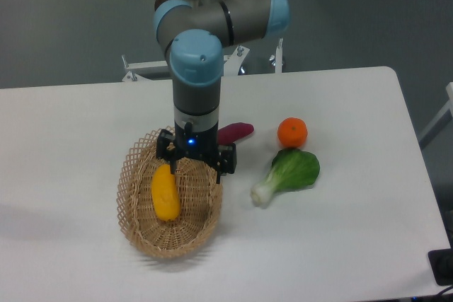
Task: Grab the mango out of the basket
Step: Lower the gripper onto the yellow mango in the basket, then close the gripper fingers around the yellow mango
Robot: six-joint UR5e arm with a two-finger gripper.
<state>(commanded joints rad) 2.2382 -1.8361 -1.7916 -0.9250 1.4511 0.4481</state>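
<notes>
The mango (165,194), a smooth oblong yellow-orange fruit, lies lengthwise in the left half of the oval wicker basket (205,228). My gripper (194,167) hangs open over the basket's upper right part, its fingers spread, the left fingertip close to the mango's upper end. Nothing sits between the fingers. The arm covers part of the basket's far rim.
A purple sweet potato (237,131) lies just behind the gripper to the right. A round orange fruit (291,133) and a green bok choy (290,173) sit right of the basket on the white table (64,125).
</notes>
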